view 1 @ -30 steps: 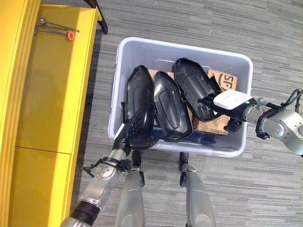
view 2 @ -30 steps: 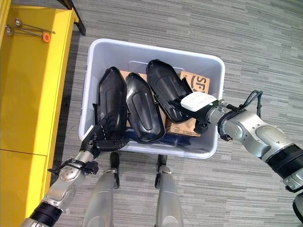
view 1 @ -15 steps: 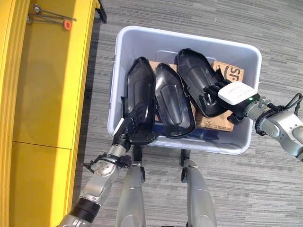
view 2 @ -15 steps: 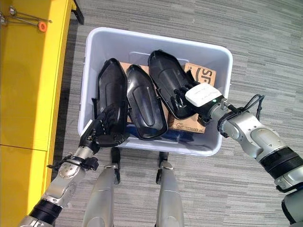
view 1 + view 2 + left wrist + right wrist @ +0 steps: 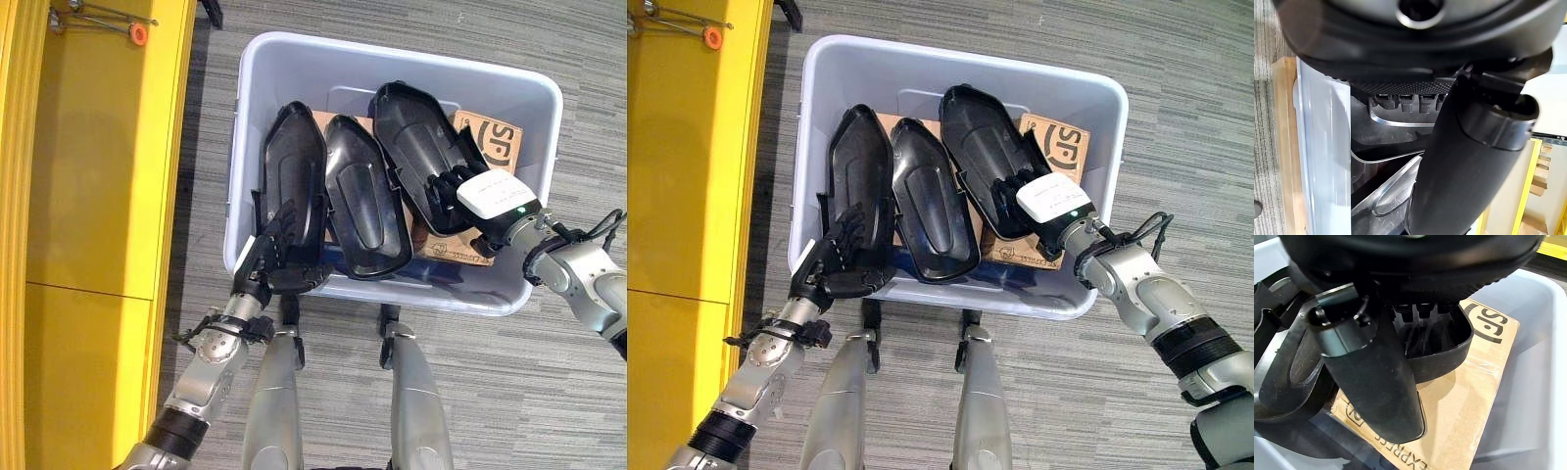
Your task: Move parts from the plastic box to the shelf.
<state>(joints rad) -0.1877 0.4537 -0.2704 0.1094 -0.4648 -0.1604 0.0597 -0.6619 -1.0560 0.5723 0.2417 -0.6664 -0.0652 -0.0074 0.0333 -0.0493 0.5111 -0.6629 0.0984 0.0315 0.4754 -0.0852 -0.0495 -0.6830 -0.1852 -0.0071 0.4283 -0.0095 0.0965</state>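
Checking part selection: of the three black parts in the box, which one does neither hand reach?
The middle black part. The left hand is over the leftmost part, the right hand over the rightmost part.

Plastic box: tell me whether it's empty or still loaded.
Still loaded. The plastic box holds three black parts lying side by side on a cardboard box.

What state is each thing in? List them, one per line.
Plastic box: open-topped, on a brown stand, holding three parts.
Left part: in the box, left hand fingers resting on it.
Middle part: in the box, untouched.
Right part: in the box, right hand fingers inside it.
Cardboard: flat beneath the parts.
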